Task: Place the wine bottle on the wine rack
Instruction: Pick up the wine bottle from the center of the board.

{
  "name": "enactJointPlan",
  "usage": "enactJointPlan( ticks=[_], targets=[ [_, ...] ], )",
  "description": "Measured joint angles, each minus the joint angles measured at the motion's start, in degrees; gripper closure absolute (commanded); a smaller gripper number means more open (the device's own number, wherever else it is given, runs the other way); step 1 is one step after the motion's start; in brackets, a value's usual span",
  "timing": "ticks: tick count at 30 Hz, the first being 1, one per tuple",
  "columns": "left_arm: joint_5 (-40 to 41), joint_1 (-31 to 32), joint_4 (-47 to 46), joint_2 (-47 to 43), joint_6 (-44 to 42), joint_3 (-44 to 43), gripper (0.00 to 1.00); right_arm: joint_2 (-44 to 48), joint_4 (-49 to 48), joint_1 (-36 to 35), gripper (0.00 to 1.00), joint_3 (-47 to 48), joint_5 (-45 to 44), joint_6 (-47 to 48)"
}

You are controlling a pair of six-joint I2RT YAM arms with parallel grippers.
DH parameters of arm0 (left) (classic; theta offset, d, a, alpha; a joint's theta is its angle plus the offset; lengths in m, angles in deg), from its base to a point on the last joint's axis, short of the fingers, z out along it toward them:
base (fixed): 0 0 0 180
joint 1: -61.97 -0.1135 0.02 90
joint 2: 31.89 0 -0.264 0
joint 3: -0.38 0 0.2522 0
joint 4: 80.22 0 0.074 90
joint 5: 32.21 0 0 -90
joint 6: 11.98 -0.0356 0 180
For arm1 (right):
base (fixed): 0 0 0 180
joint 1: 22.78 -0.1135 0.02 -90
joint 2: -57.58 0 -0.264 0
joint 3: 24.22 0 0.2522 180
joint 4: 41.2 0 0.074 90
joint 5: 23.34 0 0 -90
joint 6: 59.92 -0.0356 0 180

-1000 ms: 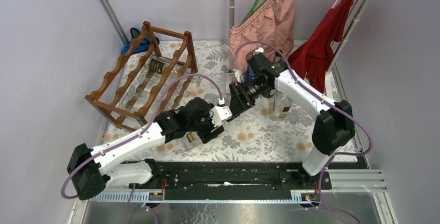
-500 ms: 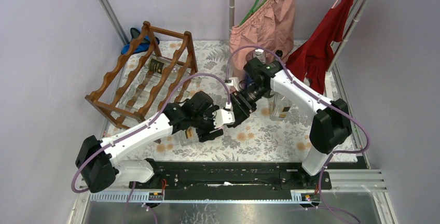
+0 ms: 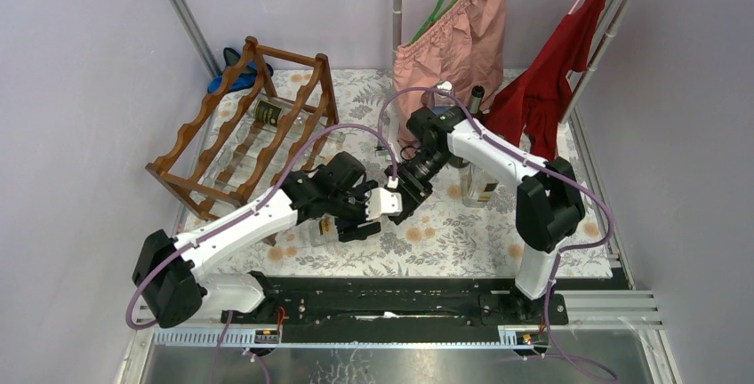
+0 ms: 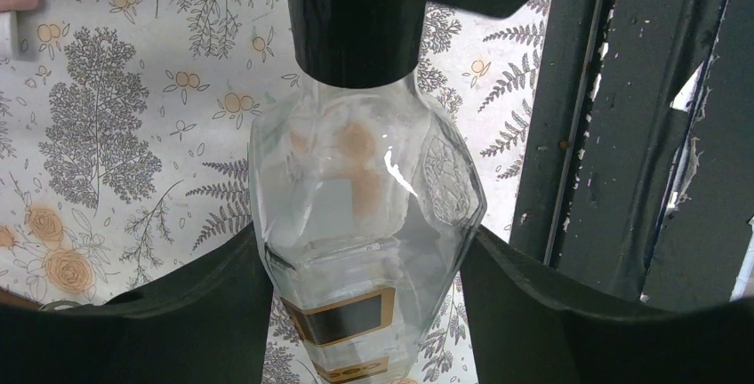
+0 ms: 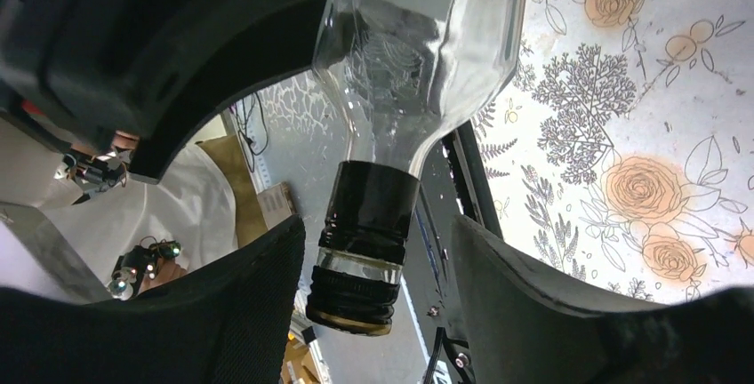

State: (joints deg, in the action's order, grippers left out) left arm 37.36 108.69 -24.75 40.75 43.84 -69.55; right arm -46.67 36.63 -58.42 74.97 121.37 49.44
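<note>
A clear glass wine bottle (image 4: 364,188) with a black cap (image 4: 356,37) and a gold-and-black label is held above the flowered table. My left gripper (image 4: 364,251) is shut on its body, both fingers touching the glass. From the top camera the left gripper (image 3: 356,215) sits mid-table, right of the reddish-brown wine rack (image 3: 244,131). My right gripper (image 3: 400,197) meets it at the bottle's neck. Its fingers straddle the cap (image 5: 369,242), with gaps showing on both sides, so the right gripper (image 5: 378,233) is open.
A bottle with a dark label (image 3: 265,110) lies in the rack. Another clear bottle (image 3: 480,180) stands on the table behind the right arm. A pink garment (image 3: 453,37) and a red garment (image 3: 556,55) hang at the back. The black base rail (image 3: 400,300) runs along the near edge.
The left arm kept the bottle in about the same place. The right gripper swung down to the bottle's neck, and its jaws narrowed around the cap.
</note>
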Motion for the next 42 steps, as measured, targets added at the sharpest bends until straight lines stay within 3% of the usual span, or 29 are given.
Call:
enactJointPlan(
  ticks=[8,16,30,42],
  targets=[
    [-0.35,0.0,2.03,1.46,-2.23,-1.46,1.0,-3.89,5.4,-0.9,0.42,5.01,0.44,3.52],
    [-0.2,-0.33,3.67,2.51,-4.07,-2.89,1.0,-5.51,8.46,-2.03,0.36,5.01,1.99,4.57],
    [0.04,-0.66,5.35,2.62,-5.31,-3.93,1.0,9.2,-22.58,-2.36,0.4,-11.76,-0.81,-17.77],
    [-0.07,-3.04,5.86,1.99,-5.51,-4.17,1.0,11.8,-29.92,-5.33,0.41,-15.37,-6.12,-26.1]
  ],
)
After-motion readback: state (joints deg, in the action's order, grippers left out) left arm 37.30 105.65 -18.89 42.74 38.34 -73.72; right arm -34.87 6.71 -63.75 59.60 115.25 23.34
